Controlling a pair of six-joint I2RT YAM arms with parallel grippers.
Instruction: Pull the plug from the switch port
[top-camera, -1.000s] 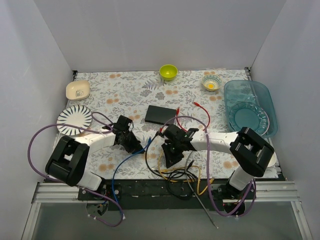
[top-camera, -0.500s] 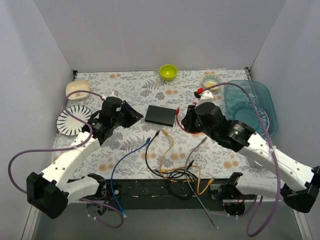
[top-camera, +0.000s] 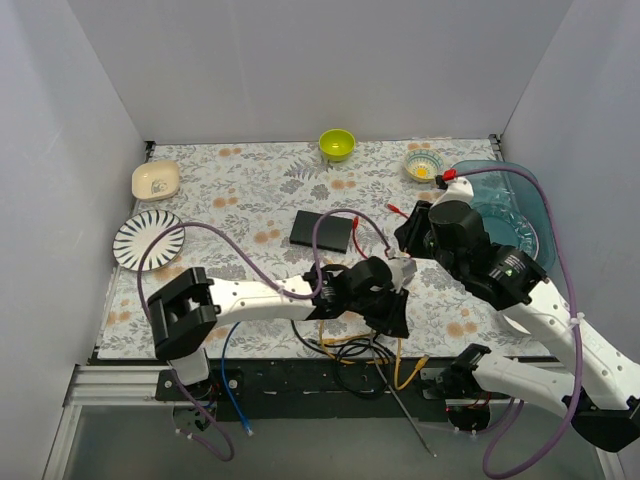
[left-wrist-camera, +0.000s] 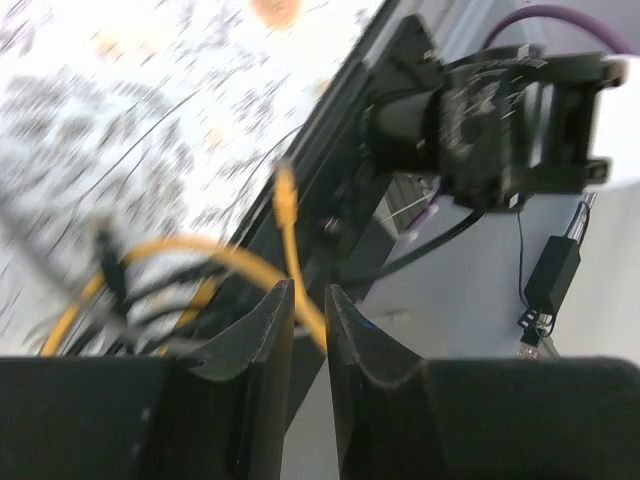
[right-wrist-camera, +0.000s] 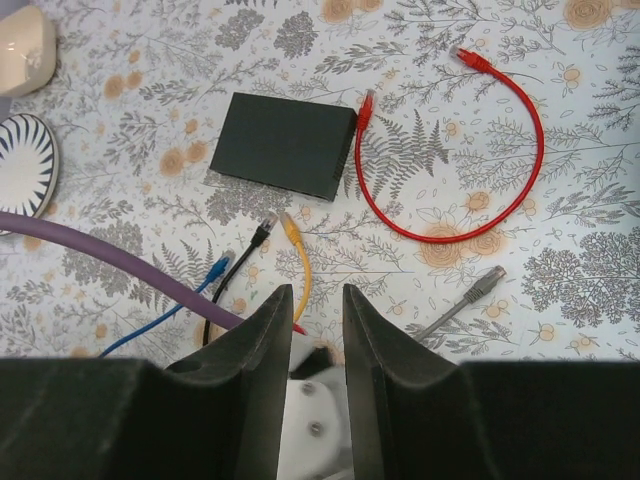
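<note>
Now your arms have shifted; left gripper (left-wrist-camera: 308, 292) and right gripper (right-wrist-camera: 318, 292) slightly parted, empty; red plug (right-wrist-camera: 367, 100) still against switch (right-wrist-camera: 283, 145), seemingly unpulled.

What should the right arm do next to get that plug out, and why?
Probably lower the right gripper onto the red plug at the black switch's edge. Its jaws stand apart and empty, and it hangs well above both.

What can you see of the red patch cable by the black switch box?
The red patch cable lies flat on the floral tablecloth, curved in an open loop right of the black switch box. One plug sits at the box's right edge; whether it is seated in a port is unclear. The other plug lies free on the cloth. Nothing grips it.
</note>
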